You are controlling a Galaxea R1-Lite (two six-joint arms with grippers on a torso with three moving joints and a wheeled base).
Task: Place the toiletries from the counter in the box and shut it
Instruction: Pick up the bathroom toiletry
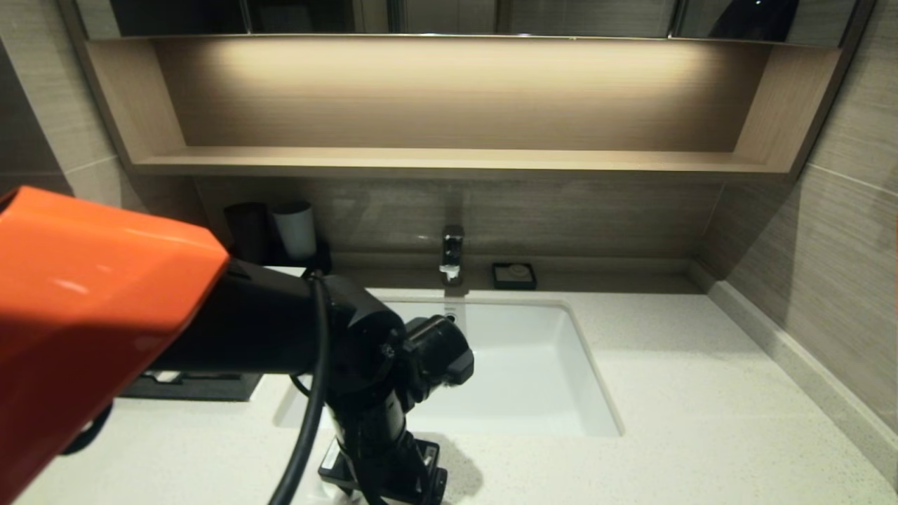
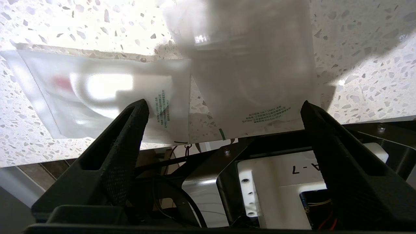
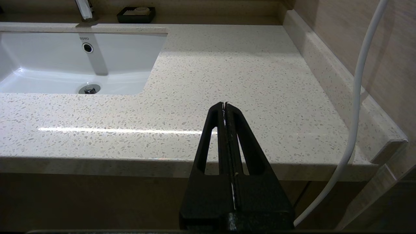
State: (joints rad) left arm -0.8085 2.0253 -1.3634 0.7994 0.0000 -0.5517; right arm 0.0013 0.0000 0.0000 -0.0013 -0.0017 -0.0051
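Note:
Two clear plastic-wrapped packets lie side by side at the front edge of the speckled counter point(image 2: 357, 48). One point(image 2: 97, 94) holds a white piece with a red mark. The squarish one point(image 2: 256, 74) has green print. My left gripper point(image 2: 224, 110) is open just above them, its fingers wide apart, one fingertip point(image 2: 138, 112) over the first packet's corner. In the head view the left gripper point(image 1: 382, 480) points down at the counter's front, before the sink point(image 1: 533, 365). The black box point(image 1: 189, 386) lies left of the sink, mostly hidden by my left arm. My right gripper point(image 3: 225, 105) is shut and empty.
A tap point(image 1: 452, 252) and a small black soap dish point(image 1: 514, 275) stand behind the sink. Two cups point(image 1: 295, 228) stand at the back left. A wooden shelf point(image 1: 449, 158) runs above. A tiled wall point(image 1: 807, 280) bounds the counter on the right.

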